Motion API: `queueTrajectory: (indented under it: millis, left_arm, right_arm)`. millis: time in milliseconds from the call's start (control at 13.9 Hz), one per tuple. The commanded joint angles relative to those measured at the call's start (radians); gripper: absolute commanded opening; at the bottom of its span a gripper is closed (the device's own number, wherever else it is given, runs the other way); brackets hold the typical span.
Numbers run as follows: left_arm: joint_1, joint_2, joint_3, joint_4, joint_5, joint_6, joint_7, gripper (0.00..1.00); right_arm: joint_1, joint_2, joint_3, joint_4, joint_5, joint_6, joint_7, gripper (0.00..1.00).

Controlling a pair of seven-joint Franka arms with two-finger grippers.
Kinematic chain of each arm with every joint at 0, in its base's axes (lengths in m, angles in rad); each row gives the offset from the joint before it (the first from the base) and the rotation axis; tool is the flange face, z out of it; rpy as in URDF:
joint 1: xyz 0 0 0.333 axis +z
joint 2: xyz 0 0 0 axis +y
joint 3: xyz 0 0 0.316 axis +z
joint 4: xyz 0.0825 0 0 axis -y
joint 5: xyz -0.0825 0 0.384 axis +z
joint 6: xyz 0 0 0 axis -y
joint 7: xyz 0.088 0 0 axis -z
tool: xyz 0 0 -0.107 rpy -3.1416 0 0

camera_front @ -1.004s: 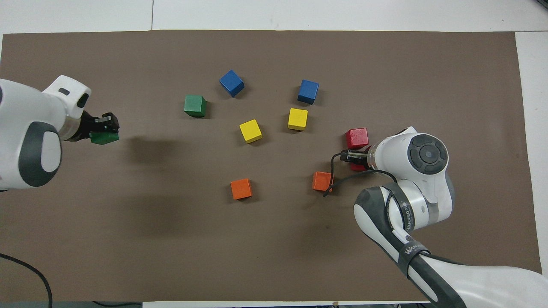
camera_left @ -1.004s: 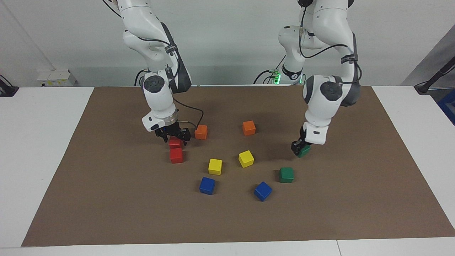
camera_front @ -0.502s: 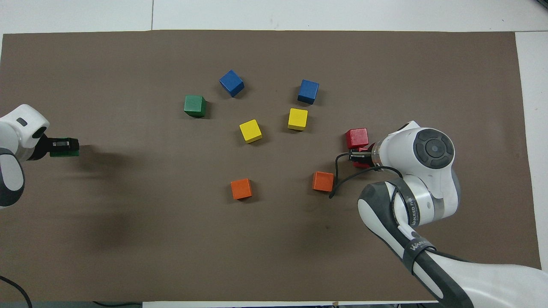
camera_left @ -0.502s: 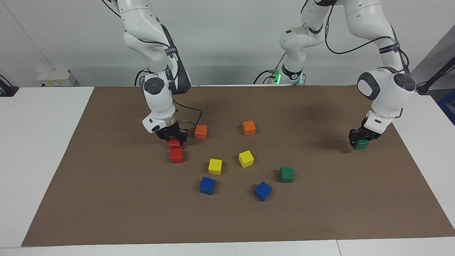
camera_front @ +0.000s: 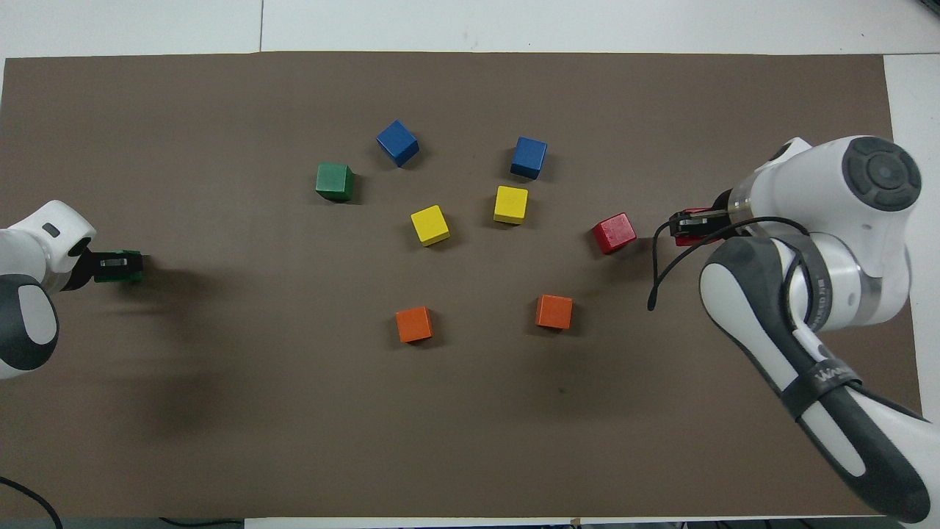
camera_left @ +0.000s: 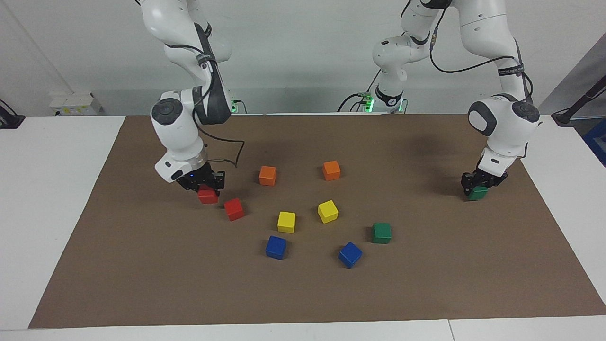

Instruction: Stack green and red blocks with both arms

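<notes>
My left gripper (camera_left: 477, 185) is shut on a dark green block (camera_left: 479, 193) and holds it low over the brown mat (camera_left: 426, 284) at the left arm's end; it also shows in the overhead view (camera_front: 114, 263). My right gripper (camera_left: 204, 184) is shut on a red block (camera_left: 207, 196) well above the mat toward the right arm's end. A second red block (camera_left: 234, 209) lies on the mat beside it, turned a little. A second green block (camera_left: 381, 232) sits on the mat farther from the robots, beside a blue cube.
Two orange cubes (camera_left: 267, 175) (camera_left: 331, 170) lie nearest the robots mid-mat. Two yellow cubes (camera_left: 286, 221) (camera_left: 327, 211) and two blue cubes (camera_left: 276, 247) (camera_left: 350, 254) lie farther out. White table (camera_left: 57, 189) surrounds the mat.
My left gripper carried its green block out to the left arm's end and lowered it. My right gripper carried its red block sideways toward the right arm's end. The loose red block turned slightly.
</notes>
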Motion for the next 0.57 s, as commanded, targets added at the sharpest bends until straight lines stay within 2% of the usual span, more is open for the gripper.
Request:
queueTrajectory:
  millis: [0,143,215,287,502]
  left_arm:
    - [0.025,0.013,-0.012,-0.017,-0.001,0.039,0.017,0.00]
    - [0.025,0.016,-0.012,-0.014,-0.001,0.037,0.017,0.00]
    - [0.023,0.018,-0.012,-0.011,-0.001,0.034,0.017,0.22]
    - [0.025,0.018,-0.012,-0.009,-0.001,0.029,0.017,0.99]
    - [0.019,0.018,-0.014,0.011,-0.001,0.002,0.017,1.00]
  right_arm:
    - [-0.082,0.025,0.010,0.013,0.001,0.010,-0.104,0.00]
    - [-0.122,0.044,0.010,0.014,0.001,0.029,-0.169,0.00]
    - [-0.144,0.058,0.010,0.007,0.001,0.058,-0.198,0.00]
    - [-0.154,0.071,0.010,0.004,0.001,0.073,-0.226,0.00]
    - [-0.175,0.101,0.010,-0.010,0.001,0.101,-0.246,0.00]
